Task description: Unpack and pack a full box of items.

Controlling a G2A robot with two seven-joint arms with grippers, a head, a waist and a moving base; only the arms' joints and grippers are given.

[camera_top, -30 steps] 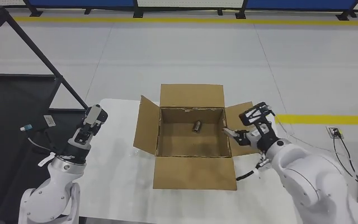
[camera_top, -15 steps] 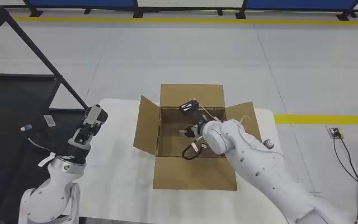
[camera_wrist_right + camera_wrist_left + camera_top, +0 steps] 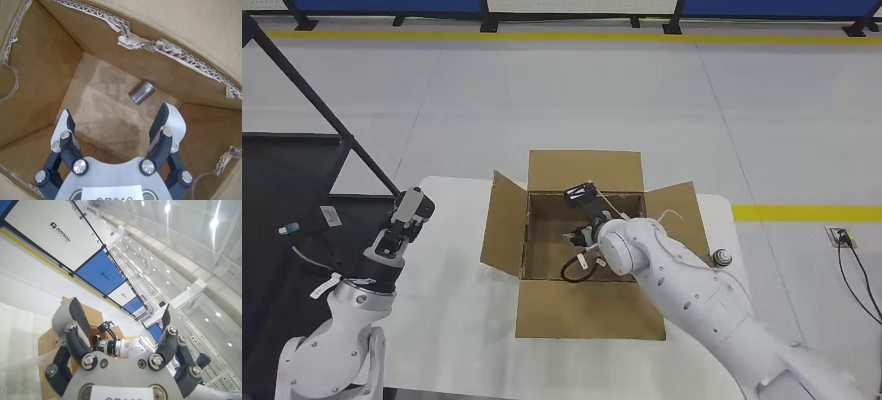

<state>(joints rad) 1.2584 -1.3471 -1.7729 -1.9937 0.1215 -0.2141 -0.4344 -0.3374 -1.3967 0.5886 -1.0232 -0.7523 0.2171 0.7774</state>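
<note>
The right gripper [image 3: 115,111] hangs inside the open cardboard box [image 3: 43,81], jaws spread wide and nothing between them. The one item in sight inside the box, a short grey metal cylinder [image 3: 141,92], lies on its side on the box floor at the foot of one wall, just beyond the fingertips; whether it actually touches that wall is hard to say from this angle. It looks like steel, so I would expect it to be rigid, dense for its bulk and in no danger of being crushed, but smooth-skinned and ready to roll or slip under a careless pinch. The sensible hold is probably across the curved barrel at mid-length, with the ribbed pads [image 3: 160,117] square to its axis (end to end would be harder, with one end tucked toward the wall). The wall leaves little room on that side, so the fingers should come down either side of the barrel rather than along it. The left gripper [image 3: 121,306] is out beside the box over the table [image 3: 452,330], tilted upward, equally wide open and empty.
</note>
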